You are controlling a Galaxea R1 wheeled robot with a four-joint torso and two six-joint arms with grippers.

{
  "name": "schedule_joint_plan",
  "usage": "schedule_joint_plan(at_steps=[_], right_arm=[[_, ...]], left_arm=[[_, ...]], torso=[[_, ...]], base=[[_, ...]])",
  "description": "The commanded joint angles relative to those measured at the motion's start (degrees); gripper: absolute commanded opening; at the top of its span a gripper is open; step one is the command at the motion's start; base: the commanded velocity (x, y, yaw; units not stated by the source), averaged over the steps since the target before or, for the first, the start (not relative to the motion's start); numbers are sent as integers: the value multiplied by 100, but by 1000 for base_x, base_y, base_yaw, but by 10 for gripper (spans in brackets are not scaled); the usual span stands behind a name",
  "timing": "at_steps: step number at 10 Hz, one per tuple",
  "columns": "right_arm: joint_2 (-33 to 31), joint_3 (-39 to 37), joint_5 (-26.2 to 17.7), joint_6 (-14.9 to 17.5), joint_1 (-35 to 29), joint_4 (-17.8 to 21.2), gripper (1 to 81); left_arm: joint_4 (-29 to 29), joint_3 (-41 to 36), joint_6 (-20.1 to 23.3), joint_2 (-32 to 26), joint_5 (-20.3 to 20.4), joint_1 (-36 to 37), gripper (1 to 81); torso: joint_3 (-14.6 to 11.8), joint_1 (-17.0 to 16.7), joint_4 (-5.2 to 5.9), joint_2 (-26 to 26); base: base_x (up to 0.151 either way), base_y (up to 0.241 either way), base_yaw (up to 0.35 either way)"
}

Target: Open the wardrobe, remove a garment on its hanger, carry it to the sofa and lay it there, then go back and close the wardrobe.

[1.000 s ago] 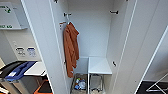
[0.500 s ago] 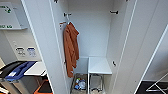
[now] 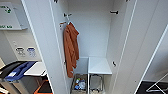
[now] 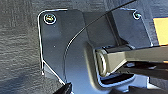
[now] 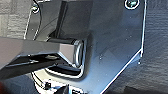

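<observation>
White walls frame the wardrobe [image 3: 100,37], both doors swung wide. An orange garment [image 3: 71,48] hangs at ten o'clock; no white shirt is visible on the rail, perhaps already removed. Thin fabric would be light and limp, best taken by its hanger. Jaw state: open for both grippers.

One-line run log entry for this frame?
wardrobe: doors open | orange hooded garment: hanging inside left | white shirt: not seen inside | low shelf: bare | claws: open
</observation>
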State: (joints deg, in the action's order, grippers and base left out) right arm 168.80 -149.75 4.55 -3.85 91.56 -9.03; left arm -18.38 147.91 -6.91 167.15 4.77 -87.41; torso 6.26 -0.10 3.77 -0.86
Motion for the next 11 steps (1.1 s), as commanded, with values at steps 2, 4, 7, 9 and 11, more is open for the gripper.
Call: schedule_joint_plan(at_steps=[2, 4, 7, 9, 11], right_arm=[[-11, -1, -314, 16, -204, -2, 811], [-11, -1, -314, 16, -204, -2, 811], [-2, 8, -315, 25, -204, -55, 811], [-2, 8, -314, 25, -195, -55, 811], [-2, -1, -279, 16, -186, -28, 811]], left_arm=[[45, -16, 6, -40, -248, 201, 811], [45, -16, 6, -40, -248, 202, 811], [37, -16, 6, -40, -248, 202, 811], [37, -16, 6, -40, -248, 202, 811], [28, -16, 6, -32, -248, 202, 811]], torso=[[-2, 10, 0, -7], [-2, 10, 0, -5], [-2, 10, 0, -5], [-2, 10, 0, -5], [-2, 10, 0, -5]], base=[[86, 0, 0], [119, 0, 0], [131, 0, 0], [134, 0, 0], [122, 0, 0]])
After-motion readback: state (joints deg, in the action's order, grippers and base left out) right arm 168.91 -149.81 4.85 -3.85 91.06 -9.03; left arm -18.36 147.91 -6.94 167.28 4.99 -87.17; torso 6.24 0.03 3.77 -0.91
